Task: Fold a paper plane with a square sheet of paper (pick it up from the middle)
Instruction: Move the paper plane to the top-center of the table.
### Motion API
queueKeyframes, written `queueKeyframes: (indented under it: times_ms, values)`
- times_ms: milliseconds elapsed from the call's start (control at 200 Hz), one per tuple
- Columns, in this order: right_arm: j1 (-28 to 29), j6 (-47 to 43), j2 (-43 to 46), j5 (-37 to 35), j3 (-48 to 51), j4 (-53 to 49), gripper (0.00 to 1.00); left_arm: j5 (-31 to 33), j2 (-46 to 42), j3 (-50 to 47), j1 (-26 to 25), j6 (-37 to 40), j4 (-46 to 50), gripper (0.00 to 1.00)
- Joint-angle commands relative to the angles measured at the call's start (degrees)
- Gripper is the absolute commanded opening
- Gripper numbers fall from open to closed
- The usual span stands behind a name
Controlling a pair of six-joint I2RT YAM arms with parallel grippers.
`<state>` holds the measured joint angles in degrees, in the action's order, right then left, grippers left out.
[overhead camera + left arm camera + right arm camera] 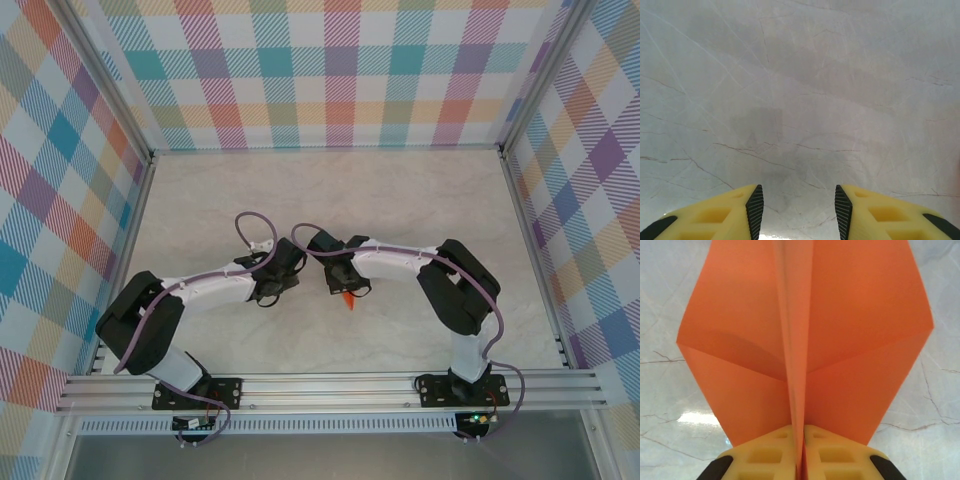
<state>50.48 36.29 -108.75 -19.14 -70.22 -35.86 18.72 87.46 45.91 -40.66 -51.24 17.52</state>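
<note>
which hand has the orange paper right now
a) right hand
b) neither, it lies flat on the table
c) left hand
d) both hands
a: the right hand is pinched shut on the folded orange paper along its centre crease, while the left hand is open above the table with nothing between its fingers.

The paper (850, 340) in the yellow right gripper (803, 440) is bright orange, unmarked. Beneath the left gripper (797, 200) (yellow too, with black ribbed pads) the table (790, 100) is pale grey marble with thin brown veins.
</note>
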Motion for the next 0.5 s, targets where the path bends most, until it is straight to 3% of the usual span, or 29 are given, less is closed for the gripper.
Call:
queueKeyframes:
  times_ms: [0,170,495]
  values:
    - [-0.2,-1.9,2.7,-1.8,-3.7,-1.1,0.10,2.6,-2.9,0.3,0.4,-0.3,2.8,0.46]
    - [-3.7,-5.5,0.7,-1.8,-10.0,-0.7,0.10,4.0,-5.7,-1.1,0.5,-0.9,4.5,0.48]
    - [-10.8,-11.4,-8.8,-0.3,-21.6,4.1,0.11,6.1,-10.3,-3.5,1.1,-1.8,7.5,0.62]
